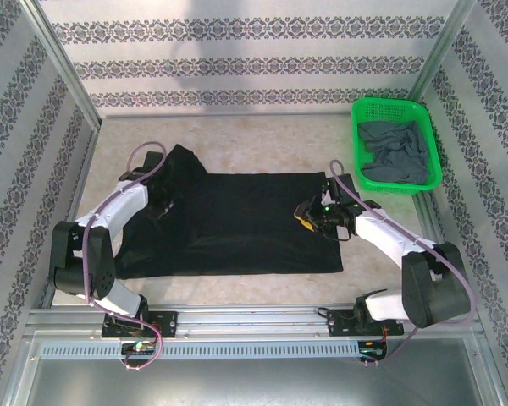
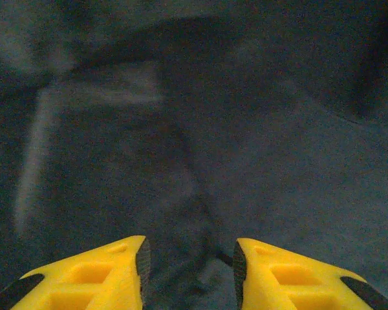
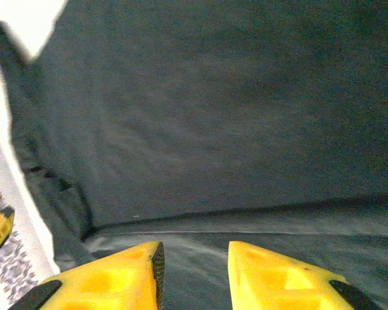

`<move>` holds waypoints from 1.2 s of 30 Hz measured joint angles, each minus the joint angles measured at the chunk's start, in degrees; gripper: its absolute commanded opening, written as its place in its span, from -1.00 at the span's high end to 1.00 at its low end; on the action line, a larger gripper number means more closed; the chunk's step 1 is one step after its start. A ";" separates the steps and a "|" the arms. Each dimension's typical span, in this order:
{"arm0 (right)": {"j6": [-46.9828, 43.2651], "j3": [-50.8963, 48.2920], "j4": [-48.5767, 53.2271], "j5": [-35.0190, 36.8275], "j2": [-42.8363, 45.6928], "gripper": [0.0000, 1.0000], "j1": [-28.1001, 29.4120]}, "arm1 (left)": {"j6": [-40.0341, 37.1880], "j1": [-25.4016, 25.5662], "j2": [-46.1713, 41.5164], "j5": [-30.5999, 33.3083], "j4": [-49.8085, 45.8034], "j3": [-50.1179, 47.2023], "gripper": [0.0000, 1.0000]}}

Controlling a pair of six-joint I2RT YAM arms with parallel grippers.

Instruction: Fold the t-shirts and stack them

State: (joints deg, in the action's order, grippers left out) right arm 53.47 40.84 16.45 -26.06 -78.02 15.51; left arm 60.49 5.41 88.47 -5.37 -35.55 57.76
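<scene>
The overhead camera looks steeply down over the whole table (image 1: 262,144); both wrist cameras (very close) face the black t-shirt (image 1: 237,220) it also sees.

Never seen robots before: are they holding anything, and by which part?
No, neither is holding anything. The left gripper sits at the black t-shirt's sleeve end, the right gripper near its hem, with cloth below each one's fingers.

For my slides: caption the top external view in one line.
Left claw and right claw low over a black t-shirt spread on the table; grey t-shirt crumpled in the green basket.
</scene>
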 measured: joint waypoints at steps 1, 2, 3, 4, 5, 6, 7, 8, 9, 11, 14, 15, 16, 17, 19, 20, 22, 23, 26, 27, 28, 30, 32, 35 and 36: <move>0.17 -0.11 0.74 0.46 -0.48 0.34 0.00 | 0.31 -1.29 0.09 -0.61 0.33 -1.64 0.22; 0.20 -0.11 1.40 1.05 -1.01 0.34 0.00 | 0.61 -2.73 0.20 -1.27 0.68 -3.34 0.22; 0.17 -0.09 1.66 1.57 -1.66 0.35 0.00 | 0.81 -3.87 0.39 -1.92 0.74 -4.39 0.23; 0.17 0.02 2.03 2.10 -2.38 0.35 0.02 | 0.94 -4.74 0.66 -2.36 0.92 -5.01 0.23; 0.20 0.26 2.54 2.56 -3.34 0.35 0.00 | 1.07 -5.53 1.01 -2.84 1.20 -5.44 0.24; 0.24 0.57 3.10 2.91 -4.44 0.36 0.02 | 1.14 -6.16 1.36 -3.37 1.49 -5.73 0.25; 0.33 0.72 3.34 3.17 -5.42 0.37 0.02 | 1.16 -6.69 1.64 -3.67 1.90 -6.10 0.25; 0.46 0.74 3.63 3.43 -6.32 0.37 0.17 | 1.29 -7.13 1.81 -4.04 2.60 -6.78 0.25; 0.70 0.74 4.15 3.98 -7.30 0.36 0.52 | 1.31 -7.54 1.81 -4.31 3.17 -7.63 0.25; 1.33 0.74 5.03 4.52 -8.87 0.36 1.57 | 1.33 -8.59 1.81 -4.59 3.41 -9.22 0.25; 2.58 1.33 5.14 4.13 -10.93 0.35 3.56 | 1.20 -10.58 1.44 -5.14 3.74 -9.81 0.25; 3.08 1.88 4.90 4.00 -11.61 0.35 4.20 | 1.03 -11.67 1.33 -5.20 3.80 -10.08 0.26; 3.54 2.45 4.61 3.63 -12.44 0.35 4.79 | 0.74 -12.72 1.14 -5.22 3.78 -10.29 0.26; 4.02 3.23 4.31 2.86 -13.44 0.34 5.53 | 0.33 -14.08 0.79 -5.16 3.76 -10.54 0.26; 5.29 4.59 3.80 2.01 -14.91 0.33 7.23 | -0.46 -16.79 -0.02 -4.70 3.52 -11.10 0.25; 6.21 5.11 3.48 1.57 -15.45 0.32 8.31 | -0.87 -18.21 -0.48 -4.28 3.06 -11.34 0.26; 7.96 5.44 3.17 1.11 -15.74 0.29 10.25 | -1.68 -20.26 -1.18 -3.02 1.70 -11.47 0.22; 9.07 5.46 3.21 1.01 -15.67 0.28 11.30 | -2.12 -21.03 -1.60 -2.25 0.87 -11.45 0.17; 11.06 5.95 4.52 1.62 -14.82 0.22 13.51 | -2.69 -21.59 -2.86 -0.20 -1.97 -9.77 0.14; 11.15 6.49 5.51 2.29 -14.45 0.20 13.88 | -2.78 -21.42 -3.02 0.11 -2.69 -8.22 0.14; 10.97 7.26 6.29 2.86 -14.21 0.18 14.08 | -2.84 -21.18 -2.97 0.52 -3.10 -6.23 0.14; 9.51 10.51 7.93 4.74 -13.75 0.17 13.84 | -3.21 -20.37 -1.92 1.14 -3.23 -0.44 0.14; 7.48 14.78 8.07 6.10 -13.81 0.17 12.48 | -3.98 -19.34 1.44 1.27 -2.60 7.39 0.14; 3.80 21.86 6.38 7.41 -15.37 0.16 9.20 | -5.62 -17.99 9.62 0.02 0.24 19.37 0.14; 2.54 24.28 5.51 7.80 -16.61 0.16 8.04 | -6.38 -17.62 12.83 -0.39 1.29 23.04 0.14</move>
State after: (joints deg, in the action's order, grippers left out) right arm 56.01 65.12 21.96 -18.26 -94.63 23.55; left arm 54.11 -12.21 101.30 -5.76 -34.26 80.79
